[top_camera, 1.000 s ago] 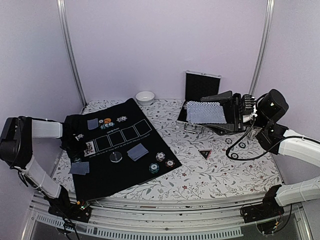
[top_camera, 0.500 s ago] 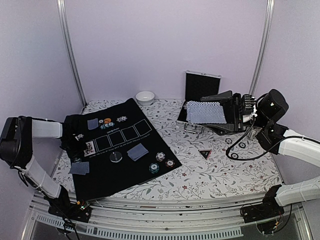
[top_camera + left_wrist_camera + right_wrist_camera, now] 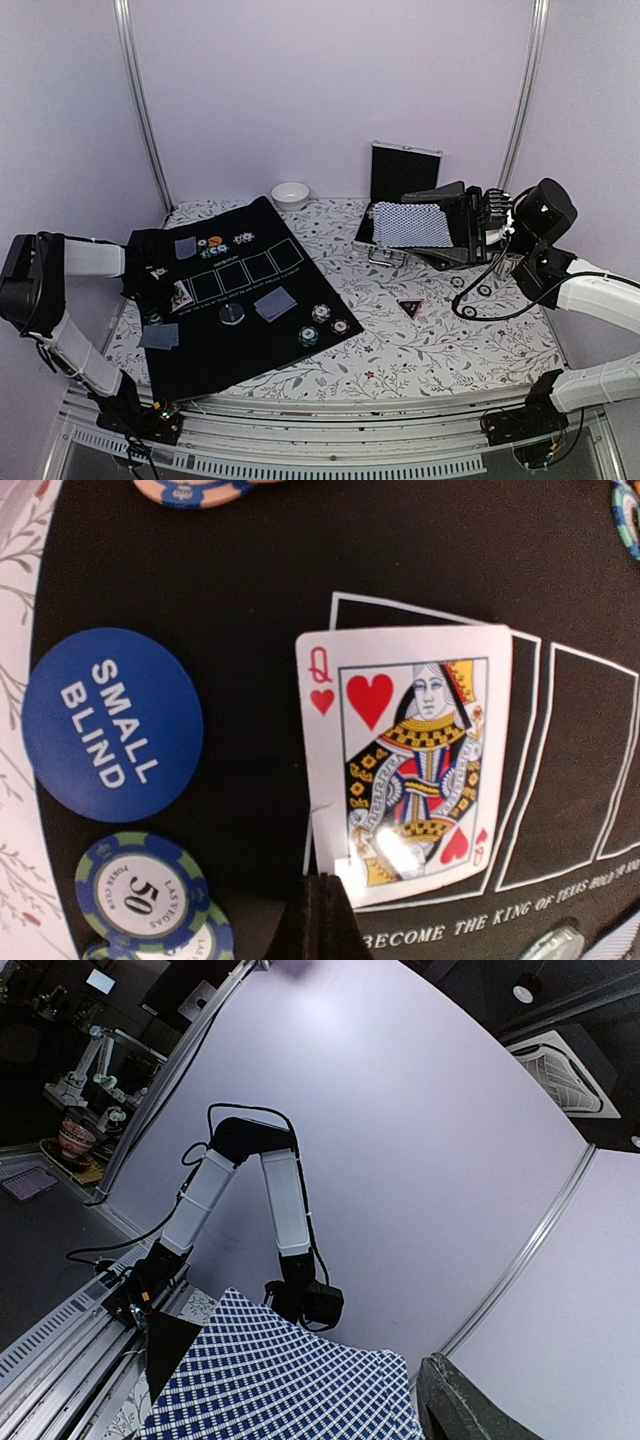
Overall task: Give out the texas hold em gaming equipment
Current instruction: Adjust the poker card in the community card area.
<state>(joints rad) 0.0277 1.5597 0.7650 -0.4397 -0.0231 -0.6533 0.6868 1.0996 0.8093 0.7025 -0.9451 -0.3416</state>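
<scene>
The black mat (image 3: 210, 360) covers the left half of the desk (image 3: 430, 350), with five outlined boxes in a row across it. One queen of hearts (image 3: 410, 760) lies face up in the box nearest the left edge. The left gripper (image 3: 320, 905) hangs over the near edge of that card with its fingers pinched tight together and the tips touching it. Whether they have that edge between them I cannot tell.

Face-down cards lie in three spots on the mat: one by its far edge (image 3: 185, 247), one near its middle (image 3: 275, 303) and one at its left edge (image 3: 160, 335). One grey button (image 3: 232, 314) sits just beside the middle one. Three chips (image 3: 320, 313) lie close together at the mat's right corner. A few more are bunched on the far edge, too small to count.

From the left wrist, one blue disc (image 3: 112, 723) reading SMALL BLIND lies left of the queen. Two overlapping green-and-blue chips lie below it, and an orange one lies beyond.

Over the far right of the desk, the right gripper (image 3: 458, 228) is clamped on a fan of cards (image 3: 410, 224), pattern side up, held above the open case (image 3: 404, 172). One triangular marker (image 3: 410, 307) lies on the bare desk between the mat and the right edge. One white bowl (image 3: 290, 195) stands at the far edge.
</scene>
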